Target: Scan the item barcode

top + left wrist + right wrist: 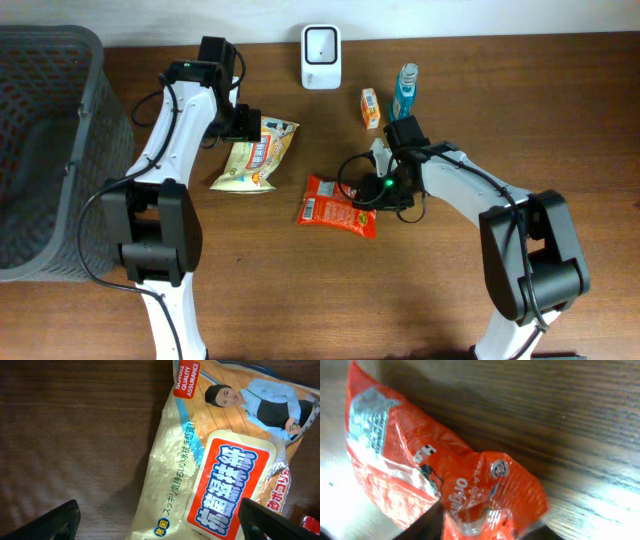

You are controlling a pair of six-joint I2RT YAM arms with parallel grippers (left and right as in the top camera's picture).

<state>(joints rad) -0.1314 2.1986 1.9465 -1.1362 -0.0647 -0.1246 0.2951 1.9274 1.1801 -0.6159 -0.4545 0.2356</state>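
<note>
My right claw [383,190] is at the right end of the red packet [445,470], which lies flat on the desk [300,290] near the middle, in front of the white scanner [320,55] at the far edge. The jaws stand at a middle width with the crumpled edge of the packet between them. I cannot tell if they really hold it or only touch it. My left claw [160,522] is wide and holds nothing; it hangs over the yellow packet [255,155].

Several things could go wrong from here, in my judgement. The foil looks thin and shiny, so if I lift by such a small piece of the edge it may slide out of the jaws. The packet is soft, so it may hang down and fold, and a fold over the barcode would make the scan fail. A pale patch at the far end of the packet may be the barcode, but I cannot read it. The orange box [370,107] and the blue bottle [405,90] stand just beside my right arm, between me and the scanner. A wide swing could knock them over, the tall bottle most easily. The hanging packet could also brush the yellow one near the path.

I count two packets, one red and one yellow, one scanner, one orange box, one blue bottle, one grey basket [50,150] on the left, and two claws.
</note>
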